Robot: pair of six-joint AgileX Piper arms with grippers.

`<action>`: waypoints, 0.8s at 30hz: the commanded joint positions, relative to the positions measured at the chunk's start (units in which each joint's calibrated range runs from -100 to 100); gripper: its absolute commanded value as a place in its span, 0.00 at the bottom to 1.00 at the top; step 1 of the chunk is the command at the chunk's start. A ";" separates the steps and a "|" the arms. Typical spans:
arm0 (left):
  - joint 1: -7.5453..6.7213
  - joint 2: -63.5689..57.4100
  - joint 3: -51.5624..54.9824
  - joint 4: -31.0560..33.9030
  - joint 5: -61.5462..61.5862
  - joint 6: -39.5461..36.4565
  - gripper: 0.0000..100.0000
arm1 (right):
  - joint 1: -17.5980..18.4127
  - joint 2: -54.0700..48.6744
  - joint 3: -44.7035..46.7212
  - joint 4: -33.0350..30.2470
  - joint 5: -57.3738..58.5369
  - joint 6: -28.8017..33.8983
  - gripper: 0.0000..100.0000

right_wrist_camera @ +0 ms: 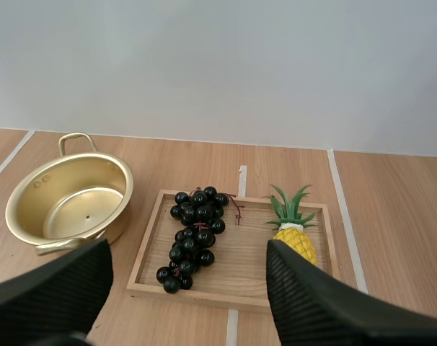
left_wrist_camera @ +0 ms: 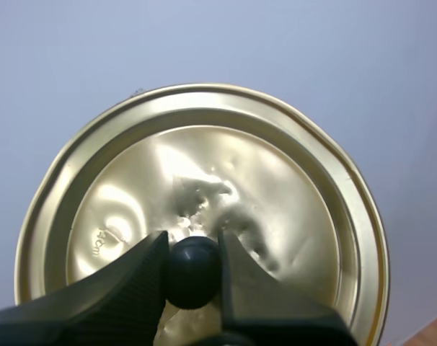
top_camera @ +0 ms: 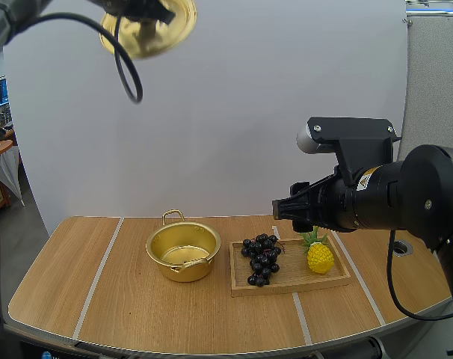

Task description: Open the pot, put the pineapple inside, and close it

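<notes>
Pineapple (top_camera: 320,256) is what we go for now, as we judge it: the pot (top_camera: 183,251) stands open on the bench (top_camera: 99,284), and the lid (top_camera: 148,30) is off and held high, well above and apart from everything else. Our left fingers (left_wrist_camera: 117,288) are clamped on the lid's black knob (left_wrist_camera: 193,270), one ribbed face pressed to each side of it, with the gold disc spreading out just beyond their tips. Our right fingers (right_wrist_camera: 327,303) stand wide apart, holding and touching nothing, and hover above the wooden tray (top_camera: 286,288). From them, the pineapple lies ahead and below on the tray, just past the tip of one finger, with its green crown pointing away from them. The grapes (right_wrist_camera: 193,234) lie on the same tray in line with the gap between the two fingers, and the pot sits past the tip of the other finger, beside the tray and apart from it. The next move, we think, calls for shifting the right fingers sideways until the yellow body, not the grapes, sits in the middle of the gap. They would then come down over it and close across the body below the leaves. The opening looks ample for that. The grapes are near enough to be nudged if we drift, so the approach should come from the pineapple's far side.
</notes>
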 commanded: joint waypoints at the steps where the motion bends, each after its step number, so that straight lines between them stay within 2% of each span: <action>1: -0.13 -0.44 -7.25 0.52 -1.32 -1.08 0.00 | 0.04 0.19 -0.44 0.09 0.13 0.03 1.00; 6: -0.13 -0.44 -9.43 0.52 -8.40 -0.99 0.00 | 0.04 0.19 -0.44 -2.03 0.13 0.14 1.00; 11: -0.13 -0.44 -9.58 0.52 -13.35 -0.99 0.00 | 0.04 0.42 -0.44 -10.14 -1.17 7.15 1.00; 14: -0.13 -0.44 -9.58 0.52 -13.35 -0.99 0.00 | 0.04 1.90 -0.44 -13.67 -2.39 7.66 1.00; 20: -0.13 -0.44 -9.58 0.52 -13.35 -0.99 0.00 | 0.04 11.10 -0.44 -19.57 -4.63 11.91 1.00; 24: -0.13 -0.44 -9.58 0.52 -13.35 -0.99 0.00 | 0.04 18.01 -0.44 -19.94 -7.82 12.45 1.00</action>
